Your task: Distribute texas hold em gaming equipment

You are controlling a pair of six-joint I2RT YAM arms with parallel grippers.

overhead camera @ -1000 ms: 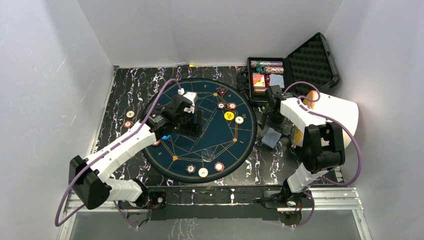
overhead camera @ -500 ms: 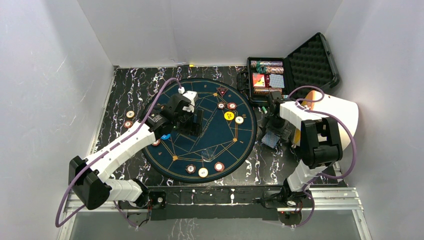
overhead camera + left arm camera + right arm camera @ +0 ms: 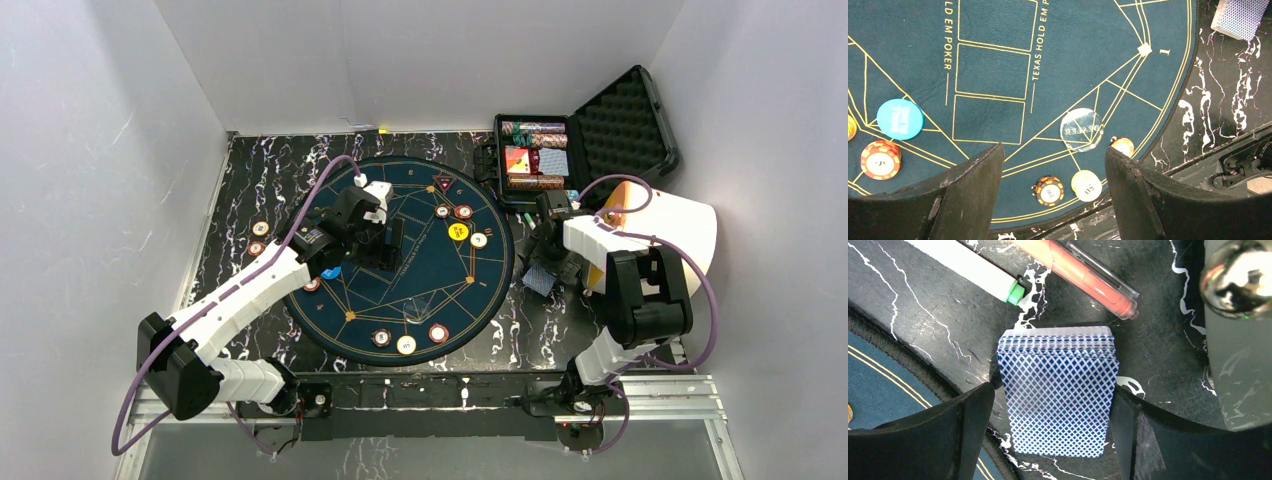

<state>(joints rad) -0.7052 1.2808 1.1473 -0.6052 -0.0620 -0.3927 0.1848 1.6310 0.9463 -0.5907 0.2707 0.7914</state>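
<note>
A deck of blue-backed playing cards (image 3: 1058, 390) lies on the black marble table (image 3: 260, 180), just right of the round blue poker mat (image 3: 420, 275). My right gripper (image 3: 1054, 390) is open, low over the deck (image 3: 540, 278), one jaw on each side. My left gripper (image 3: 1053, 150) is open and empty above the mat. Below it lie a blue disc (image 3: 900, 119), a clear dealer button (image 3: 1081, 129), a red-brown chip (image 3: 880, 159) and a cream chip (image 3: 1086, 185). A yellow disc (image 3: 458, 232) sits on the mat's right part.
An open black case (image 3: 560, 150) with more chips and cards stands at the back right. A green-capped pen (image 3: 973, 270) and an orange-red pen (image 3: 1083, 275) lie just beyond the deck. A big white cylinder (image 3: 665, 225) lies right of it. Two chips (image 3: 260, 229) lie left of the mat.
My right gripper has moved back from the case and come down over the deck. My left gripper has barely shifted.
</note>
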